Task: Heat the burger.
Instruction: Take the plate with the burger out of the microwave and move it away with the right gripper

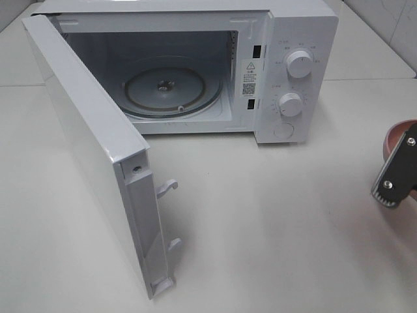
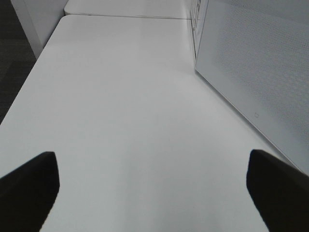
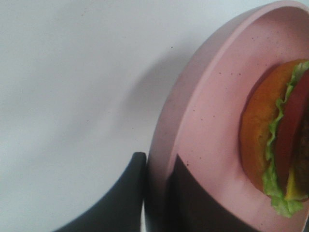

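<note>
White surface [image 1: 273, 222], microwave [image 1: 287, 72] door swung open. The burger [image 3: 277, 140] looks soft, stacked and apt to slide, so I carry it by its stiff pink plate [image 3: 207, 125]: my right hand [image 3: 157, 193] pinches the rim, burger just beyond my fingertips. My left hand [image 2: 149, 188] is spread, empty.

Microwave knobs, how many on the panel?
2. Upper knob near the top of the microwave's control panel, lower knob directly below it. None appear hidden.

Microwave [image 1: 195, 65] rear centre of table [image 1: 273, 222]; burger [image 3: 280, 154] on plate [image 3: 203, 125], far right
</note>
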Action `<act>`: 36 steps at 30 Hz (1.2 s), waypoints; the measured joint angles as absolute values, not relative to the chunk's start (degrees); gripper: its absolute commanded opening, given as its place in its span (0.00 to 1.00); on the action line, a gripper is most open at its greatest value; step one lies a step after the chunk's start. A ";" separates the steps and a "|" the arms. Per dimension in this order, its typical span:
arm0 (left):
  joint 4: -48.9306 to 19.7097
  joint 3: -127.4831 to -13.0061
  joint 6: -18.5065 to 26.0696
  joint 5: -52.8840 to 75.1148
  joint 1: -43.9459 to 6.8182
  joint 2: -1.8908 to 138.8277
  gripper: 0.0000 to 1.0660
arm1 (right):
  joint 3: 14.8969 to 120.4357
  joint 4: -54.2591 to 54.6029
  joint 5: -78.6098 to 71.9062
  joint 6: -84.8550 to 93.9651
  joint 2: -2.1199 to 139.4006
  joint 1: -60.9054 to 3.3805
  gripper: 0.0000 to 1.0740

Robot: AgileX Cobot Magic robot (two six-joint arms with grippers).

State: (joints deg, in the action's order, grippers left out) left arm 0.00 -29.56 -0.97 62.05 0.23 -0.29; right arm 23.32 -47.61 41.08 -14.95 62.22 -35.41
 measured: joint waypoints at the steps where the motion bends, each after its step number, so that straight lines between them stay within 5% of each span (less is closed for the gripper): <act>1: 0.00 -29.56 -0.97 62.05 0.23 -0.29 0.92 | 24.64 -48.24 42.28 -18.45 64.46 -35.41 0.01; 19: 0.00 -29.56 -0.97 62.05 0.23 -0.29 0.92 | 34.55 -51.51 48.87 -48.59 84.22 -34.32 0.02; 36: 0.00 -29.56 -0.97 62.05 0.23 -0.29 0.92 | 34.72 -57.30 44.06 -59.70 94.54 -22.75 0.03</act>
State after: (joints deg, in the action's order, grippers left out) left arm 0.00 -29.56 -0.97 62.05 0.23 -0.29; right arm 34.72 -57.30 44.06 -59.70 94.54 -22.75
